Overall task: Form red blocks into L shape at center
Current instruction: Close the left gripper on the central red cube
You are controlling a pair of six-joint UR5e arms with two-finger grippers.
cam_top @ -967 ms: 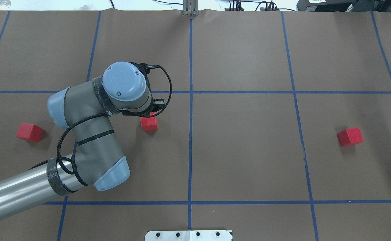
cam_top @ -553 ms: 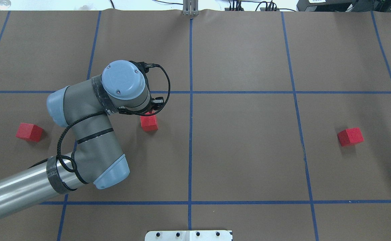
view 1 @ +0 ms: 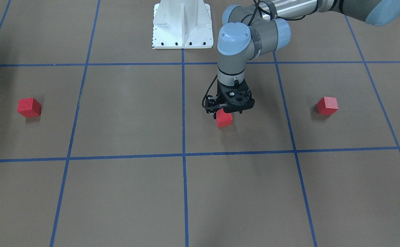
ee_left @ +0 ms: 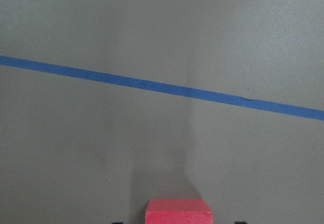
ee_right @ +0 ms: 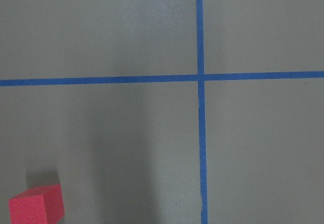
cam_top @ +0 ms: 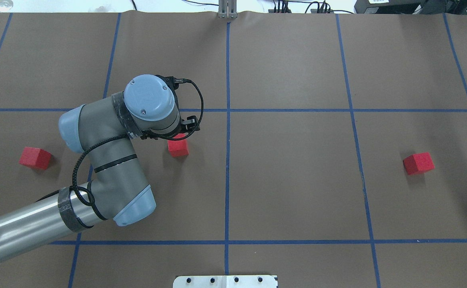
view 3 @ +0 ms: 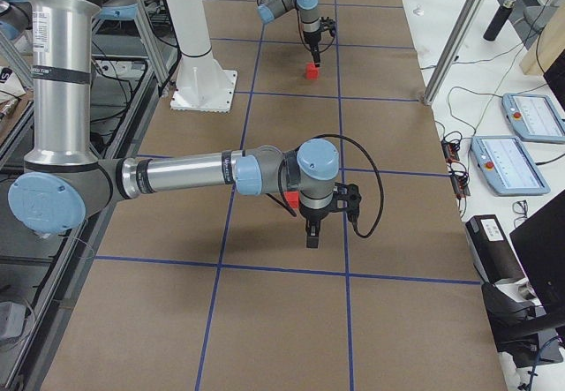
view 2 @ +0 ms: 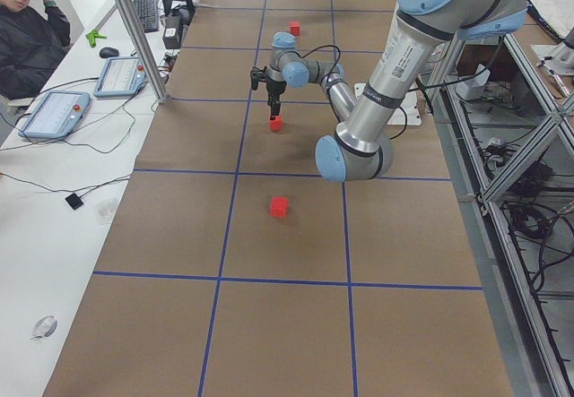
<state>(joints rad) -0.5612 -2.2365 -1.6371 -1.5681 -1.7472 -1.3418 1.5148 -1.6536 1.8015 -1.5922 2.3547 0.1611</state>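
The fingers of the black left gripper stand apart, one on each side of a small matte red cube. The wrist view shows only their tips at its bottom edge, so they seem clear of the cube's faces, though that is not certain. This cube sits on the brown gridded paper table, to the robot's left of the crossing of blue tape lines and a little nearer the robot. A second red cube lies far to the left of that crossing, and a third red cube far to its right. The right gripper shows only in a side view, so I cannot tell how its fingers stand.
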